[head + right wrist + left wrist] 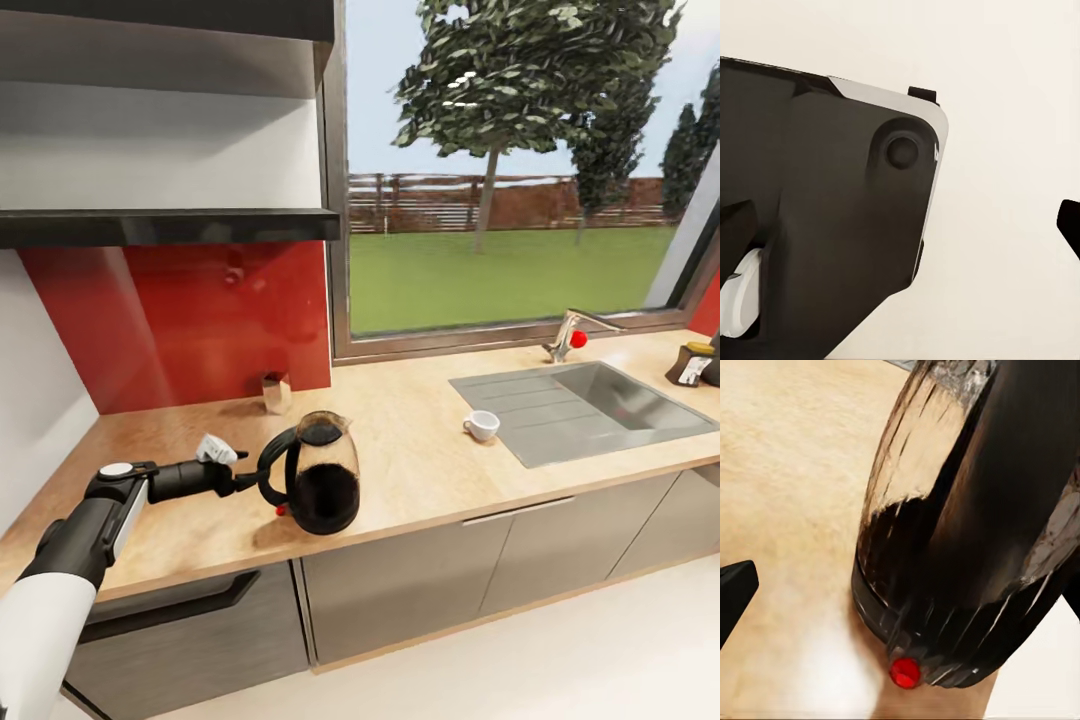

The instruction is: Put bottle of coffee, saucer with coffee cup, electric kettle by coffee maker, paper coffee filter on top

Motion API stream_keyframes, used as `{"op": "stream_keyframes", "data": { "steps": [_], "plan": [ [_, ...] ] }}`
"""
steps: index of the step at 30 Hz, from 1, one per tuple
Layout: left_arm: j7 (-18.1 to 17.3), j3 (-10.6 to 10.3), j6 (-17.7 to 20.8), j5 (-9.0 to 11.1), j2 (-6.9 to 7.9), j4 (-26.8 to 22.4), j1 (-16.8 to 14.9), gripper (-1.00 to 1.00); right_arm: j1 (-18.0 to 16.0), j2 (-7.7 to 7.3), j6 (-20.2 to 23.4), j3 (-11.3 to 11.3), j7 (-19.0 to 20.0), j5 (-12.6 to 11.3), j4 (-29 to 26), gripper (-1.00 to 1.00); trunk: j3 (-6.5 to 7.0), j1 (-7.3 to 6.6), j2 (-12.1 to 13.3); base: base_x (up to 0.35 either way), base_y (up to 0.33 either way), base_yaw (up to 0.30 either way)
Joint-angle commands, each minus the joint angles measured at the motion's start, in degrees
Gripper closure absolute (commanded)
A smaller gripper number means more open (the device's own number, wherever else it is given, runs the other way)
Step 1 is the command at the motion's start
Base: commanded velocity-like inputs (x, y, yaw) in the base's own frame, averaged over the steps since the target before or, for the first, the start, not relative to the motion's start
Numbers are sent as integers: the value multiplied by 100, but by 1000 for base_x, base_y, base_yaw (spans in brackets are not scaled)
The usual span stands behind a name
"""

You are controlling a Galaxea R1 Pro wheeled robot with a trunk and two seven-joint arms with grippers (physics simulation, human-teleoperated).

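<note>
The electric kettle (322,482), clear glass with a black base and a red switch, stands upright near the front edge of the light wood countertop (420,470). My left gripper (248,482) is open at its black loop handle. In the left wrist view the handle lies between the spread fingers (735,594), with the kettle (915,472) close up. A white coffee cup (482,425) sits on the counter left of the sink. The bottle of coffee (690,365) stands at the far right. The black kitchen shelf (170,226) is bare. My right gripper (904,225) is open over pale floor.
A steel sink (585,408) with a faucet (568,338) is set into the counter on the right. A small tan object (275,392) stands against the red backsplash (180,325). A dark shape (714,368) is cut off by the right edge. Grey cabinet fronts (400,580) run below.
</note>
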Motion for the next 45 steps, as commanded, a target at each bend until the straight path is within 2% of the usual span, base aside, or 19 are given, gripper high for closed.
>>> {"op": "stream_keyframes", "data": {
  "steps": [1, 30, 31, 45],
  "plan": [
    [-35, 19, 44, -44, -4, 24, -6, -100, -4, -2, -14, 0, 13, 42, 2, -100, -12, 4, -13, 22, 0, 0],
    [-34, 2, 39, -34, -17, 102, 3, -100, -4, -2, -15, 0, 13, 42, 2, -100, -12, 4, -13, 40, -25, 0],
    [-34, 2, 37, -38, -18, 102, 3, 100, -4, -2, -18, 0, 13, 42, 2, -100, -12, 4, -13, 0, 0, 0],
    [-43, 10, 42, -3, -14, 97, 3, 100, -4, -2, -23, 0, 13, 42, 2, -100, -12, 4, -13, 0, 0, 0]
  ]
}}
